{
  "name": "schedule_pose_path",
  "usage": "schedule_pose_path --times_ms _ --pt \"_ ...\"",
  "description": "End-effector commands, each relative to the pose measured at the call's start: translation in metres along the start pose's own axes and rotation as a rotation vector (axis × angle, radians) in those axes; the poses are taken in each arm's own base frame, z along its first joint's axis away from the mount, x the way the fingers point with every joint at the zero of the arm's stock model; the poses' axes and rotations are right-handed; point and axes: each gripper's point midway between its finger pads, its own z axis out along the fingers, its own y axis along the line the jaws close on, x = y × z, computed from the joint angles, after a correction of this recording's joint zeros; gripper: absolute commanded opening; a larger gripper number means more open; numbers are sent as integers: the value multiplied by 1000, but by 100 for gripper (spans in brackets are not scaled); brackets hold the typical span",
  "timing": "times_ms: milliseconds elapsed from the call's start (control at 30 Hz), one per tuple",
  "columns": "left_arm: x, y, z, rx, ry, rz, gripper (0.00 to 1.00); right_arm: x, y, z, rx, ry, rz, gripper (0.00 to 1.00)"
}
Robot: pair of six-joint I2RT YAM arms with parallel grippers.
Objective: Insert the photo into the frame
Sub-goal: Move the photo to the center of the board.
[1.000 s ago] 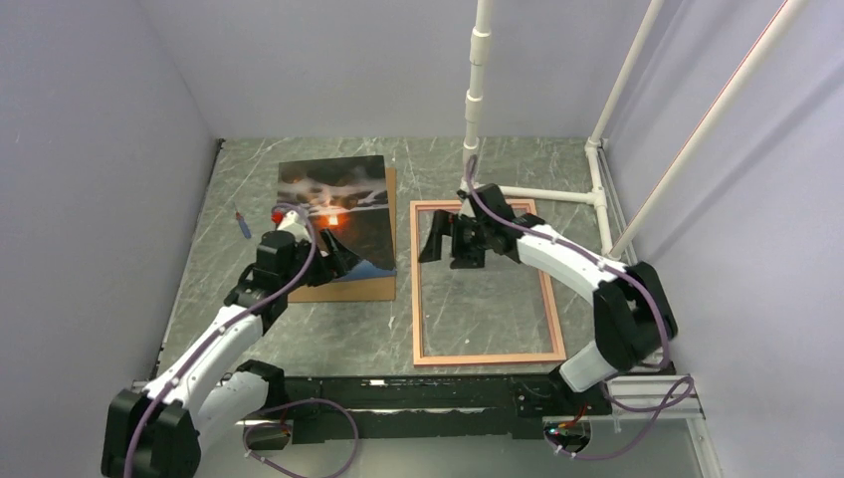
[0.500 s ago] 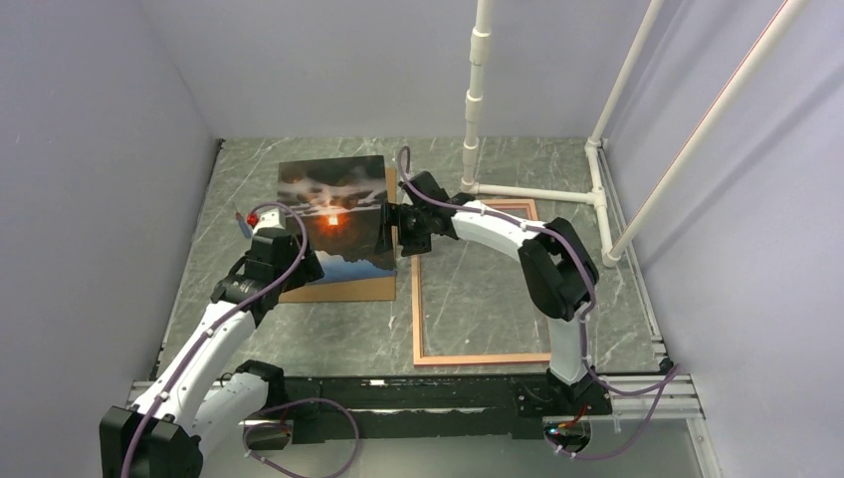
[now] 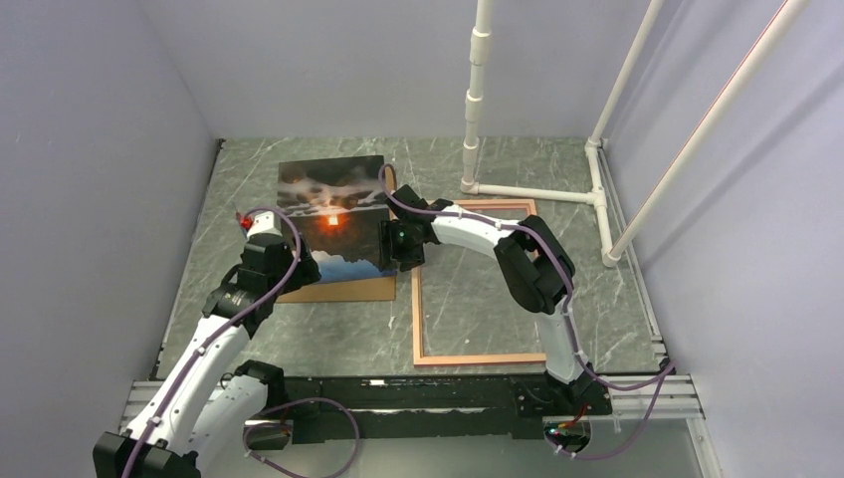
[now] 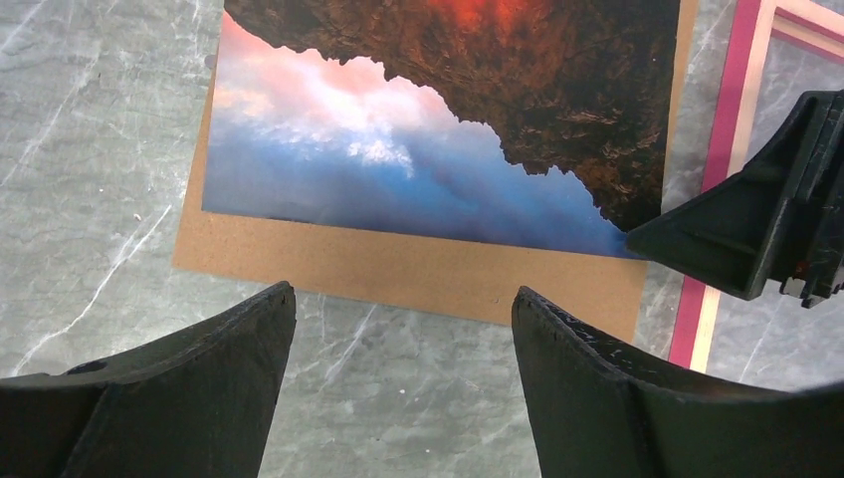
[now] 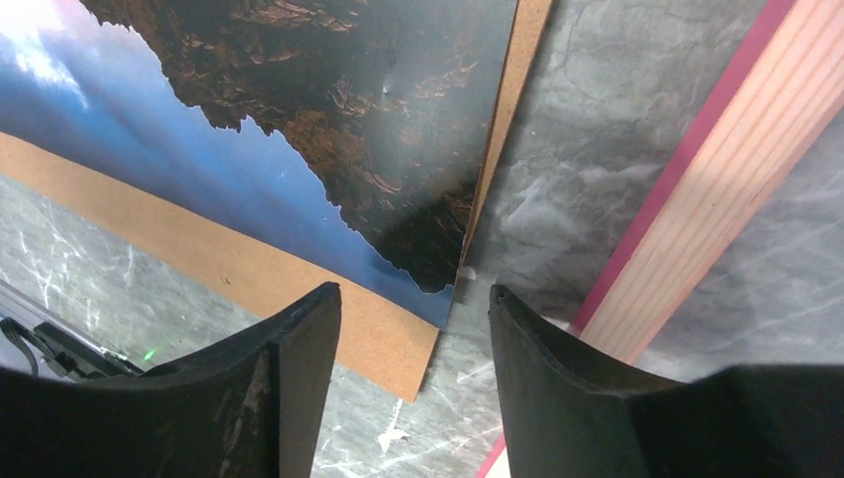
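The photo [image 3: 333, 214] lies face up on a plain brown backing board [image 3: 343, 290] at the left of the table. The pink-edged frame [image 3: 484, 358] lies flat to its right. My left gripper [image 3: 296, 267] is open and empty, over the table just before the board's near edge [image 4: 398, 274]; it sees the photo [image 4: 418, 129]. My right gripper [image 3: 403, 245] is open, low at the photo's near right corner [image 5: 438, 284], one finger over the board [image 5: 249, 274], the other toward the frame's left rail [image 5: 717, 229]. The right gripper also shows in the left wrist view [image 4: 766, 234].
A white pipe stand [image 3: 476, 100] rises at the back, with white pipes [image 3: 597, 189] along the right side of the table. Grey walls close in the left, back and right. The frame's inside shows bare marble table [image 3: 488, 299].
My right gripper swung left from above the frame's top to the photo's right near corner. My left gripper drew back off the photo toward the board's near edge.
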Motion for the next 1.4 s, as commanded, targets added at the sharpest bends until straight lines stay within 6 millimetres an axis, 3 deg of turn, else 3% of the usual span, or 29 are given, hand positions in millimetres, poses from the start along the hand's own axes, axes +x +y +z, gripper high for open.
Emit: schedule_pose_path --times_ms 0,100,267,400,700,933,1067,1367 --pt "-6 -7 -1 32 -24 -19 83 3 -1 6 9 1 19 55" --pt "-4 -8 0 38 -14 -21 82 5 -2 9 8 7 27 43" --pt "-2 -7 0 38 -10 -23 82 6 -4 8 15 4 32 12" --pt "1 -7 1 41 -4 -22 82 3 2 -3 2 -14 24 0" --pt "12 -4 3 39 26 -25 81 -2 16 -36 -5 -61 -14 0" --pt "20 -3 3 46 42 -40 81 12 9 -61 21 -93 -27 0" --pt "24 -5 4 54 56 -46 80 30 -7 -78 46 -104 -15 0" --pt "36 3 7 29 80 -53 79 87 -40 -142 45 -165 10 0"
